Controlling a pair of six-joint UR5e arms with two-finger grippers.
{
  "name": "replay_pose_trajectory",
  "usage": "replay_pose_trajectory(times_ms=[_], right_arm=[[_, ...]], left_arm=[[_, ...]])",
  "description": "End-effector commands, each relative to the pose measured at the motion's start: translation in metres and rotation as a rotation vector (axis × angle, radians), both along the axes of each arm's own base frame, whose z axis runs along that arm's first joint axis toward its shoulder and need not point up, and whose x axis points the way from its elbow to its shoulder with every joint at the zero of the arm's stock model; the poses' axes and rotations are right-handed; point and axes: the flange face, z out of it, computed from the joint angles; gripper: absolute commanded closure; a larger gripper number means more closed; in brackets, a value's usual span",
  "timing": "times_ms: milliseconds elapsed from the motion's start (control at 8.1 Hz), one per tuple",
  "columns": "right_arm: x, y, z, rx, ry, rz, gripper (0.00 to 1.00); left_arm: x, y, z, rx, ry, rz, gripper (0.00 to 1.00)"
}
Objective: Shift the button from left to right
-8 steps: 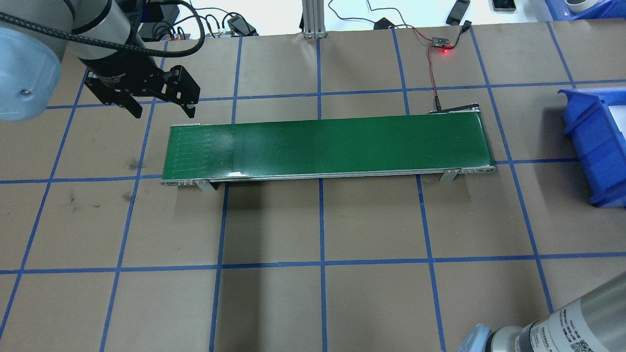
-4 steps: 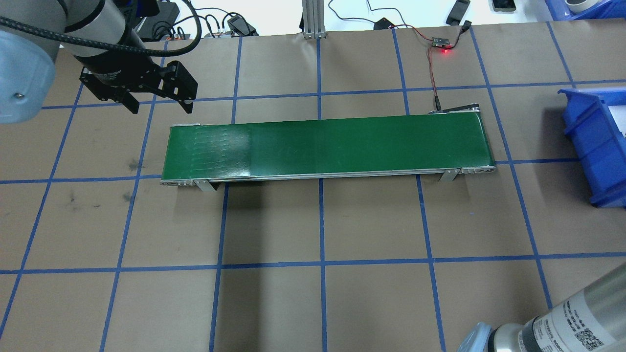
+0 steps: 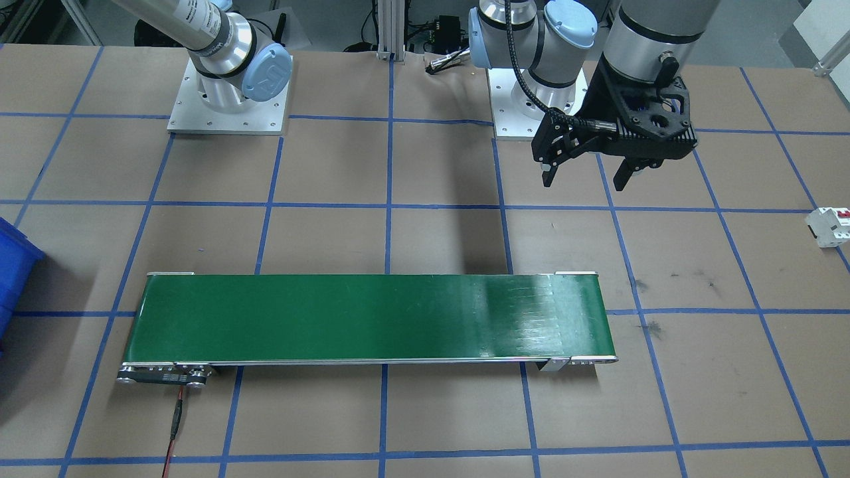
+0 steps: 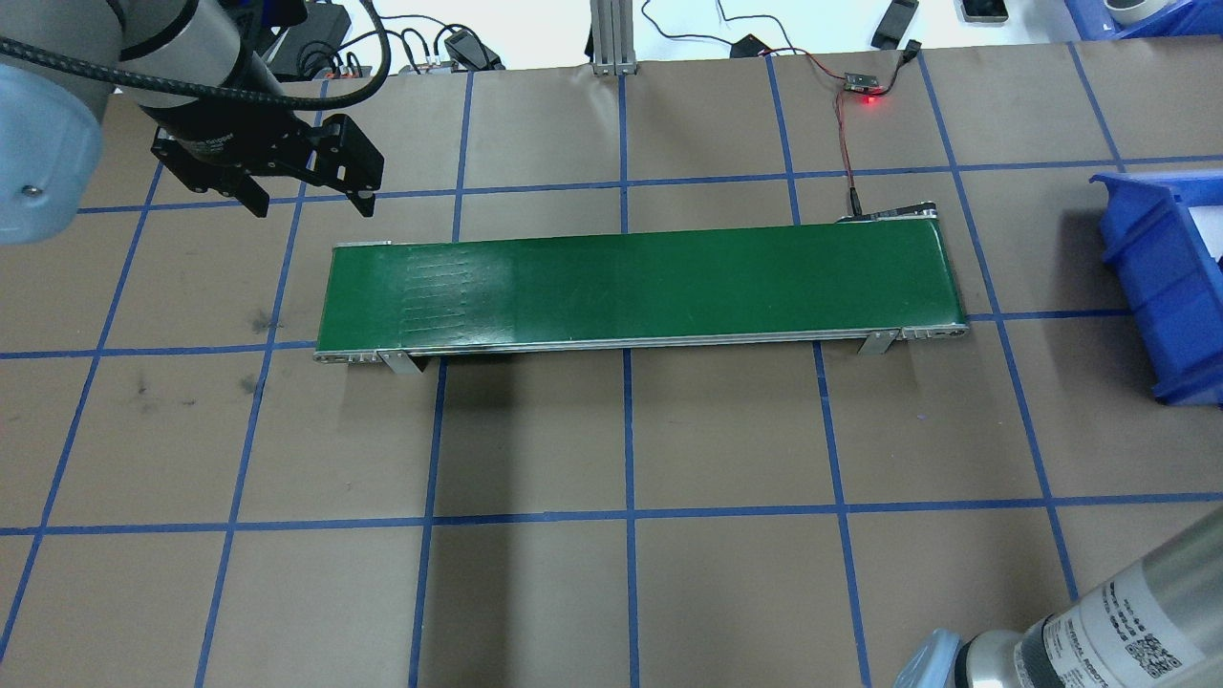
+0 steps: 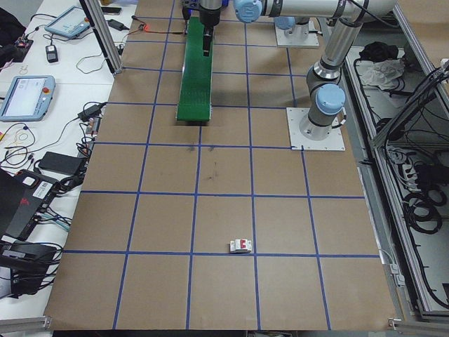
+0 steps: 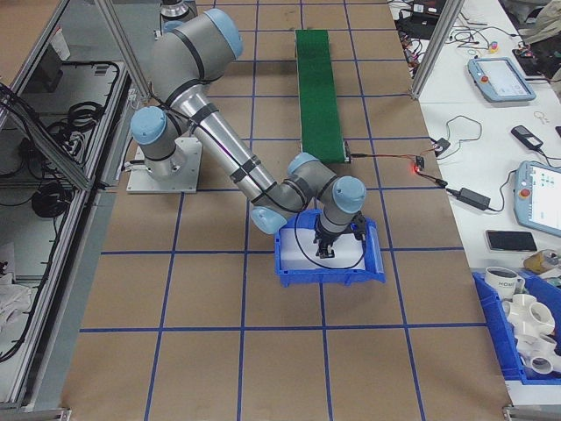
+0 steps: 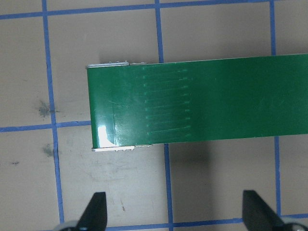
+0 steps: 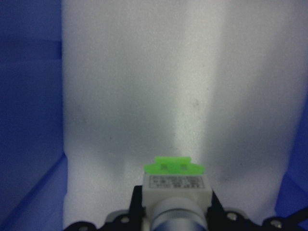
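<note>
Here the green conveyor belt [image 4: 635, 287] is the landmark. The left gripper [image 4: 311, 203] hangs in the air just off the belt's left end, toward the robot's side of it, its two fingers spread wide with nothing between them (the left wrist view shows both fingertips [image 7: 95, 211] apart over bare brown table [image 4: 631, 430], with the belt's end ahead). Well beyond the belt's right end sits the blue bin [image 6: 330, 256], and the right gripper [image 8: 175, 219] is down inside it, over the bin's white floor. The button [image 8: 174, 185] is clamped between that gripper's fingers, its bright green base pointing away from the wrist camera and its white-grey body closer in. Far off past the belt's left end a white breaker [image 3: 829, 226] with a red mark lies alone on the table
</note>
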Motion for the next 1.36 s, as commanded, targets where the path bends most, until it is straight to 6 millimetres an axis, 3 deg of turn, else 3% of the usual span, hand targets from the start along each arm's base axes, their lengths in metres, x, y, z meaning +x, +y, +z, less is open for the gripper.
replay_pose_trajectory(times_ms=[0, 123, 494, 617, 988, 1111, 1235], right_arm=[[0.0, 0.001, -0.004, -0.002, -0.012, 0.025, 0.15], [-0.001, 0.002, -0.003, -0.002, -0.01, 0.025, 0.02], [-0.009, 0.007, 0.007, -0.022, -0.001, 0.048, 0.0], [-0.009, 0.01, 0.022, -0.034, 0.013, 0.048, 0.0], [0.024, 0.037, 0.129, -0.085, 0.018, 0.078, 0.0], [0.051, 0.048, 0.173, -0.135, 0.01, 0.044, 0.0], [0.095, 0.051, 0.208, -0.156, 0.0, 0.003, 0.0]], left_arm=[[-0.001, 0.0, 0.001, -0.002, 0.0, 0.0, 0.0], [0.0, 0.0, 0.001, -0.002, 0.0, 0.003, 0.0], [0.0, 0.0, 0.0, 0.0, 0.001, 0.005, 0.0], [0.0, 0.0, 0.0, 0.0, 0.001, 0.005, 0.0], [0.0, 0.0, 0.0, 0.0, 0.001, 0.005, 0.0], [0.0, 0.0, 0.0, 0.0, 0.001, 0.005, 0.0], [-0.001, 0.001, 0.0, 0.0, 0.001, 0.003, 0.0]])
